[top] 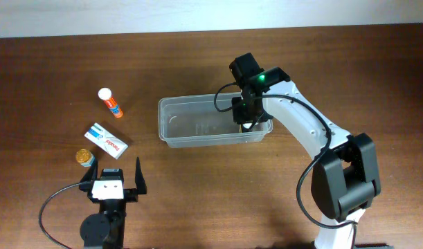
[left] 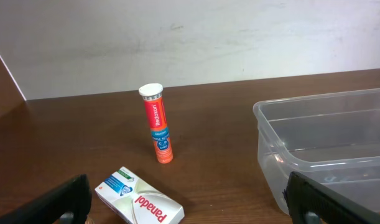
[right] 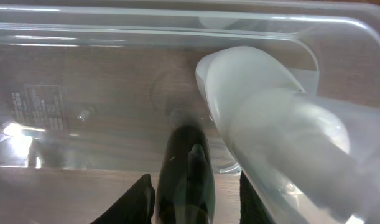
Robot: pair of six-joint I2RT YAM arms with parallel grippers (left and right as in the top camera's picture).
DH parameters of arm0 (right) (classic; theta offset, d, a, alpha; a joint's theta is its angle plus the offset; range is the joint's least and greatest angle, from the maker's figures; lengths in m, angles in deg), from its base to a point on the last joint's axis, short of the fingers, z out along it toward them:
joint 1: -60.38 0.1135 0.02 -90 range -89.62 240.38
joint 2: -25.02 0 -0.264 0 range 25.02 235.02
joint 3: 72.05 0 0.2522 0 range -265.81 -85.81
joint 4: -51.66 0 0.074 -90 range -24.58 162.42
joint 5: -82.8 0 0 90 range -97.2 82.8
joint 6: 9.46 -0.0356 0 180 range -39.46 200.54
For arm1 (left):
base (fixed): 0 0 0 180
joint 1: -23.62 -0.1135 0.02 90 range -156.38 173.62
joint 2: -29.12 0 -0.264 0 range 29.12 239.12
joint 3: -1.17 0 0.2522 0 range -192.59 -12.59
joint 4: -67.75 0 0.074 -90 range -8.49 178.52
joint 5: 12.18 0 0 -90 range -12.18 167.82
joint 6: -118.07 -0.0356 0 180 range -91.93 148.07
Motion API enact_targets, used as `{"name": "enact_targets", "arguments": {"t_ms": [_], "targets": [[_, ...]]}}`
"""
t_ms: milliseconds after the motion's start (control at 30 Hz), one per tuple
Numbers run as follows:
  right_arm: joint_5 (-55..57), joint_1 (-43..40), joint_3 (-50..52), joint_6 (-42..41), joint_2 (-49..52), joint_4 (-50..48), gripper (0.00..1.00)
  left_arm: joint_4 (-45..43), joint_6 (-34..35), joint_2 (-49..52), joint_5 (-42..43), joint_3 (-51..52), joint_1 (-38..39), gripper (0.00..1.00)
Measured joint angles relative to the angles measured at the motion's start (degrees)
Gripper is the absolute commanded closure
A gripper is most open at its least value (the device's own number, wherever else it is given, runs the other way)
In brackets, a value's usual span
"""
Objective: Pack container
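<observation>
My right arm stretches in from the near right, elbow bent, dipping my right claw (top: 247,123) into the right end of the clear container (top: 190,142) at mid-table. Its jaws seem slightly parted around a dark bottle (right: 188,168), though that view is blurred. My left claw (top: 116,169) sits spread wide, near left.

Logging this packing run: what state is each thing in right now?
container: upright, lidless, whitish object standing inside.
orange tube: capped, upright.
Panadol box: closed, lying flat.
small jar: lid on, upright.
left end effector: open, empty.
right end effector: inside container, dark object between its jaws; grip unclear.
</observation>
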State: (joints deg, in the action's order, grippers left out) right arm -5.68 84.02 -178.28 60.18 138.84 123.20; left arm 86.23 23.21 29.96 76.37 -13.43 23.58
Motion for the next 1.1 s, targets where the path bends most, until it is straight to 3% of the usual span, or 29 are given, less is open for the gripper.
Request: {"name": "enact_targets", "arguments": {"t_ms": [233,633,800,1000,1100], "targets": [[0.0,0.0,-1.5,0.4,0.0,5.5,0.57,0.0,0.0,0.0,0.0,0.0,0.0,0.0],[0.0,-0.2,-18.7,4.1,-3.4,18.4,0.47,0.0,0.0,0.0,0.0,0.0,0.0,0.0],[0.0,-2.5,-22.1,5.4,-3.5,20.0,0.32,0.0,0.0,0.0,0.0,0.0,0.0,0.0],[0.0,-11.6,-23.8,6.0,-3.7,20.0,0.2,0.0,0.0,0.0,0.0,0.0,0.0,0.0],[0.0,-17.4,-23.8,5.8,-3.7,19.4,0.01,0.0,0.0,0.0,0.0,0.0,0.0,0.0]]}}
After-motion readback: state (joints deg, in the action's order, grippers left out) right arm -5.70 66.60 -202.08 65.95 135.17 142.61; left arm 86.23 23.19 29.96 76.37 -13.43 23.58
